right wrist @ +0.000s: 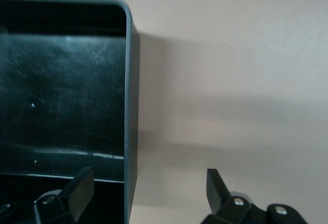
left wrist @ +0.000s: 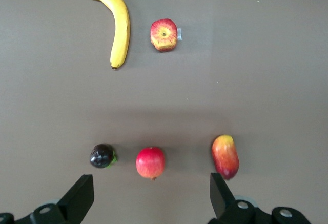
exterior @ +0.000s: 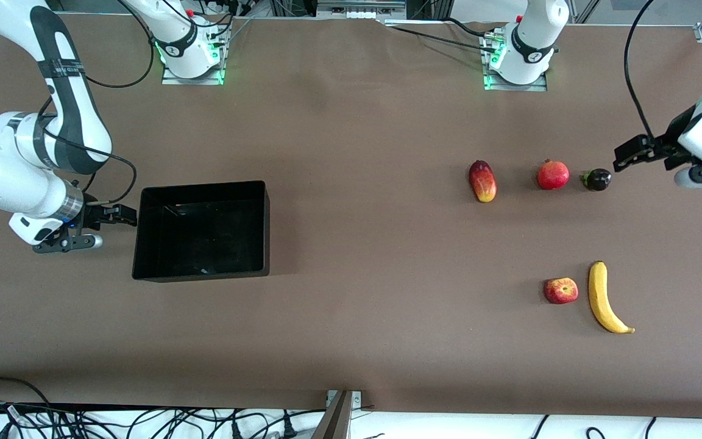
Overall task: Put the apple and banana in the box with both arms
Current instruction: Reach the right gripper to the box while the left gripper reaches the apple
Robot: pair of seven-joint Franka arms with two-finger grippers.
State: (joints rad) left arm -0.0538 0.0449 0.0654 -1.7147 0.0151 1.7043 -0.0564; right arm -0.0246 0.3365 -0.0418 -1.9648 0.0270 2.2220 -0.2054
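Note:
The apple [exterior: 561, 291] [left wrist: 164, 34] and the long yellow banana [exterior: 604, 299] [left wrist: 120, 29] lie side by side on the brown table toward the left arm's end, nearer the front camera than the row of other fruit. The black box [exterior: 205, 185] [right wrist: 130, 106] sits toward the right arm's end with nothing in it. My left gripper [exterior: 622, 157] [left wrist: 151, 198] hangs open and holds nothing, beside the small dark fruit. My right gripper [exterior: 120, 214] [right wrist: 148, 188] is open at the box's end wall, both fingers still higher than the box.
A red-yellow mango [exterior: 482, 181] [left wrist: 225, 156], a red pomegranate [exterior: 553, 175] [left wrist: 150, 162] and a small dark fruit [exterior: 596, 179] [left wrist: 102, 155] lie in a row, farther from the front camera than the apple. Cables [exterior: 144, 421] run along the table's front edge.

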